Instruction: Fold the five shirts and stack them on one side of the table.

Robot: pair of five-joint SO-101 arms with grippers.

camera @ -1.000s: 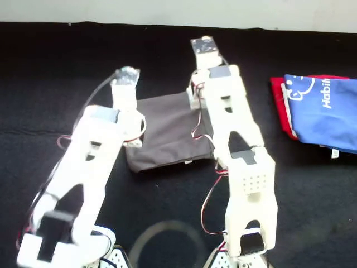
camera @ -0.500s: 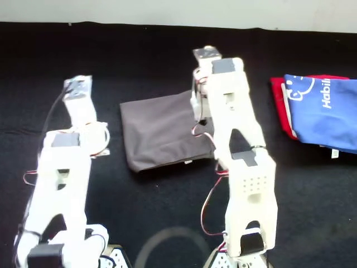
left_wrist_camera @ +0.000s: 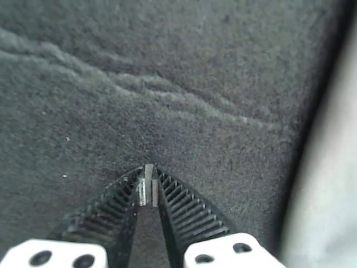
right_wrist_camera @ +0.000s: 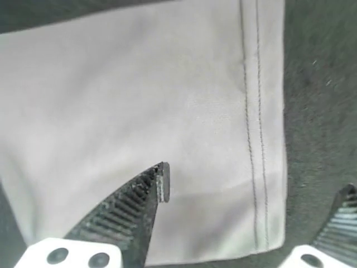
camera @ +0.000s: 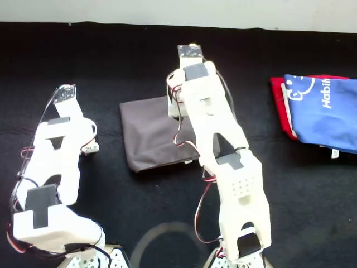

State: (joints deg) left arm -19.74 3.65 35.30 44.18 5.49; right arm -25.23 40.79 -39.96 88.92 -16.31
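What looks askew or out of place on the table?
The blue shirt lies tilted on the red shirt, leaving red showing along one side. The folded grey shirt sits slightly skewed to the edge of the table.

The left arm (camera: 64,167) and right arm (camera: 245,201) are blocky white plastic with red and white cables (camera: 199,209) looping at joints. Their end effector fingers (left_wrist_camera: 184,206) are black and ridged.

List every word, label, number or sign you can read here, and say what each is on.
White lettering on the blue shirt: cut off at the frame's edge, no whole word readable.
Small white tag at that shirt's edge: too small to read.
Grey shirt: no print seen.
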